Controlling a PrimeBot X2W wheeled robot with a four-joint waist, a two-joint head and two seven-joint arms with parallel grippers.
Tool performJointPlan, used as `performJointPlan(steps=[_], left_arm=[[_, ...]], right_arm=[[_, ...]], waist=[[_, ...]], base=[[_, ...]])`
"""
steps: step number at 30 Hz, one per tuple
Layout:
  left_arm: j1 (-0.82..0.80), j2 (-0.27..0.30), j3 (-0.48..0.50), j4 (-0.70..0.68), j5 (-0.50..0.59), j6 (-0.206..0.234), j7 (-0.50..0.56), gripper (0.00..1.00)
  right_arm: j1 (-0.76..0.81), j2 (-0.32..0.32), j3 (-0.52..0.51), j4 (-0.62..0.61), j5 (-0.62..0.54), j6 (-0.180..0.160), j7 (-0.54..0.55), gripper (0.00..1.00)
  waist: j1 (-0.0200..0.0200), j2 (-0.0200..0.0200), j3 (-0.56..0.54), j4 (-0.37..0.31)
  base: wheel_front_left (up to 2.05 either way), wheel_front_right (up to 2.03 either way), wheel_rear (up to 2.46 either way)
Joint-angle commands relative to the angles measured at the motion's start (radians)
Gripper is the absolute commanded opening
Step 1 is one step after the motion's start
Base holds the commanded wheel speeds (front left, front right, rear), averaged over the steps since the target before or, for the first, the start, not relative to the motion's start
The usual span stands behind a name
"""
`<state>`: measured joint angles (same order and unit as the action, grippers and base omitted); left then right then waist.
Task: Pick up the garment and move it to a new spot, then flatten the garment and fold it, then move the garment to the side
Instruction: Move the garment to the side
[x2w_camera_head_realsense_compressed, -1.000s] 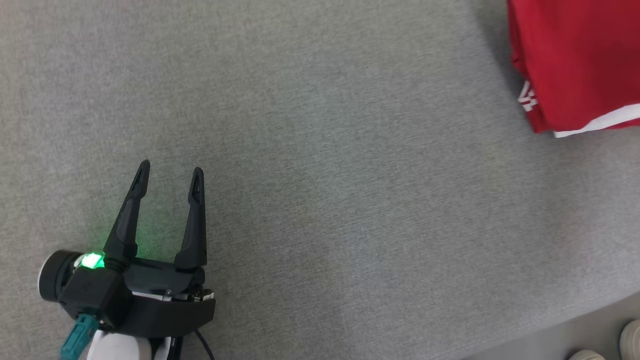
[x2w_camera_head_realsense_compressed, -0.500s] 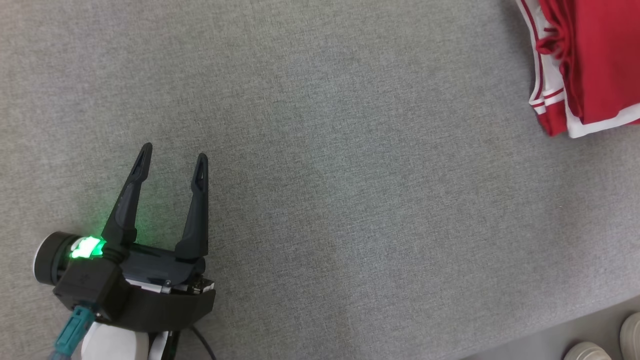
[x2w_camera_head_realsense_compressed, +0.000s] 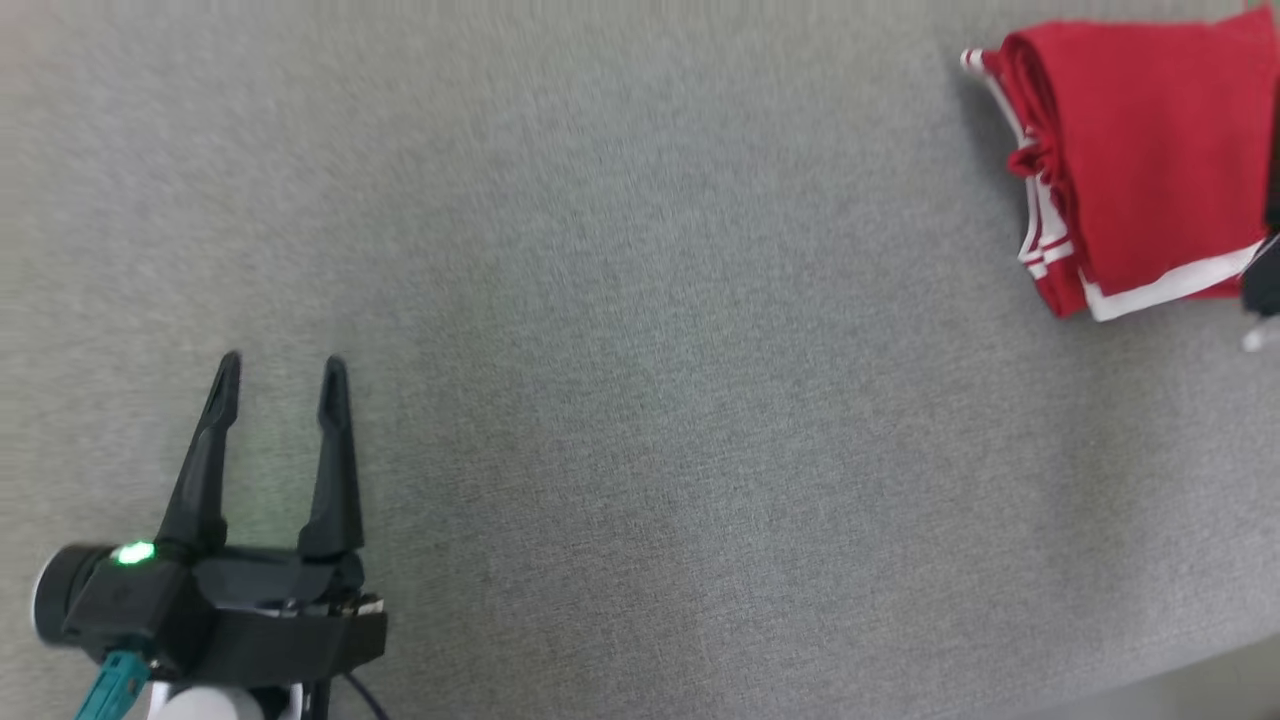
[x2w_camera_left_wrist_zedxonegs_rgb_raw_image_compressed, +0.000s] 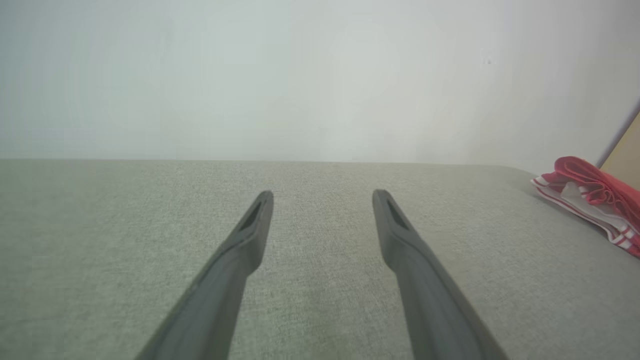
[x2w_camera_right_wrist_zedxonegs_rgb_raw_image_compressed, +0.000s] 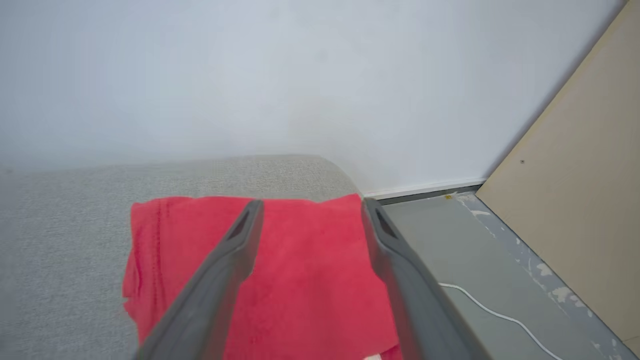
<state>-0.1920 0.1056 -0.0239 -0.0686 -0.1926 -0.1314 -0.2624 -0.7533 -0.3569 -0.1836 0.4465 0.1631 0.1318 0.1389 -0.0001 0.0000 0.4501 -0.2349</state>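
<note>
The garment (x2w_camera_head_realsense_compressed: 1130, 160) is red with white trim and lies folded on the grey cushioned surface (x2w_camera_head_realsense_compressed: 650, 350) at the far right, close to its edge. It also shows at the right of the left wrist view as a red and white garment (x2w_camera_left_wrist_zedxonegs_rgb_raw_image_compressed: 595, 200). My right gripper (x2w_camera_right_wrist_zedxonegs_rgb_raw_image_compressed: 312, 202) is open just above the garment (x2w_camera_right_wrist_zedxonegs_rgb_raw_image_compressed: 300, 280), with nothing between its fingers. My left gripper (x2w_camera_head_realsense_compressed: 281, 360) is open at the lower left, far from the cloth and low over bare fabric. Its fingers (x2w_camera_left_wrist_zedxonegs_rgb_raw_image_compressed: 322, 194) hold nothing.
Past the surface's right end there is grey floor (x2w_camera_right_wrist_zedxonegs_rgb_raw_image_compressed: 450, 260) with a thin white cable (x2w_camera_right_wrist_zedxonegs_rgb_raw_image_compressed: 490, 310). A beige panel (x2w_camera_right_wrist_zedxonegs_rgb_raw_image_compressed: 575, 200) leans there against the white wall. A dark part (x2w_camera_head_realsense_compressed: 1265, 280) juts in at the head view's right edge beside the garment.
The head view has shifted. The garment's outline has changed and it now lies as a folded stack with its white-striped edge to the left. The left gripper stays open.
</note>
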Motion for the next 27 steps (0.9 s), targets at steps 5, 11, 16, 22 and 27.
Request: performJointPlan(steps=[5, 11, 16, 22, 27], left_arm=[[0.056, -0.03, 0.052, 0.027, 0.01, 0.007, -0.002, 1.0], [0.12, -0.05, 0.114, 0.058, -0.016, 0.037, -0.002, 1.0], [0.171, -0.055, 0.138, 0.092, -0.018, 0.063, -0.002, 1.0], [0.212, -0.056, 0.148, 0.144, -0.042, 0.088, -0.002, 1.0], [0.24, -0.056, 0.15, 0.185, -0.046, 0.09, -0.002, 1.0]], right_arm=[[0.122, 0.004, 0.06, -0.06, 0.095, -0.003, -0.06, 1.0], [0.254, 0.018, 0.133, -0.116, 0.141, -0.003, -0.115, 1.0], [0.344, 0.025, 0.184, -0.147, 0.157, -0.003, -0.154, 1.0], [0.427, 0.034, 0.242, -0.174, 0.18, -0.003, -0.199, 1.0], [0.49, 0.043, 0.284, -0.19, 0.216, -0.003, -0.215, 1.0]], waist=[[0.0001, 0.0, -0.151, 0.057], [0.0001, 0.0, -0.256, 0.095], [0.0001, 0.0, -0.32, 0.117], [0.0001, 0.0, -0.385, 0.137], [0.0001, 0.0, -0.436, 0.143]], base=[[0.0, 0.0, 0.0], [0.0, 0.0, 0.0], [0.0, 0.0, 0.0], [0.0, 0.0, 0.0], [0.0, 0.0, 0.0]])
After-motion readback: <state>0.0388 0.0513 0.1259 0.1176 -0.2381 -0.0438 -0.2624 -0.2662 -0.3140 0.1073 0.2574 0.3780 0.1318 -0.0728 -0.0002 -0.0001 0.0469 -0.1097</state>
